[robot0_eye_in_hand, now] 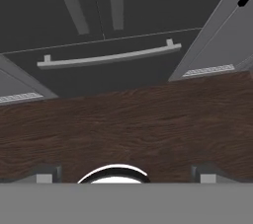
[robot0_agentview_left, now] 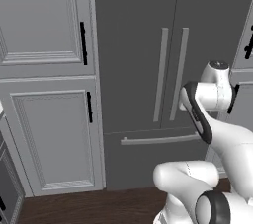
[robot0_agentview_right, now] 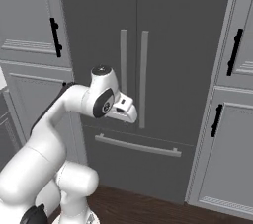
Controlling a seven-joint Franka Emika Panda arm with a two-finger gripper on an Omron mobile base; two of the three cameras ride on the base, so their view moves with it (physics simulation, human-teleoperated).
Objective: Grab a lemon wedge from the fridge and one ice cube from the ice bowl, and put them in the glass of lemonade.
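Dark grey and tall, the fridge [robot0_agentview_left: 148,65] stands shut straight ahead of the robot, its 2 doors meeting at a centre seam, each with a long vertical light grey handle [robot0_agentview_right: 144,77] beside that seam, and a bottom drawer [robot0_eye_in_hand: 108,77] with a horizontal bar below. Light grey panelled cabinets [robot0_agentview_left: 47,70] flank it at 9 and 3 o'clock, and dark wood floor [robot0_eye_in_hand: 128,124] runs beneath.

The white arm is folded in front of the right door, and in the right base view its hand sits in front of the lower end of the left handle. The gripper [robot0_eye_in_hand: 123,174] is spread wide and holds nothing; it points down at the floor, with the drawer at 12 o'clock in the hand view.

Likely risks, as a judgement: the 2 handles sit close together, so a reach may close on the wrong one or catch both; the folded elbow, near the door, may block its swing; a shallow grip may slip off the smooth bar.

The lemon wedge is presumably behind the closed doors.
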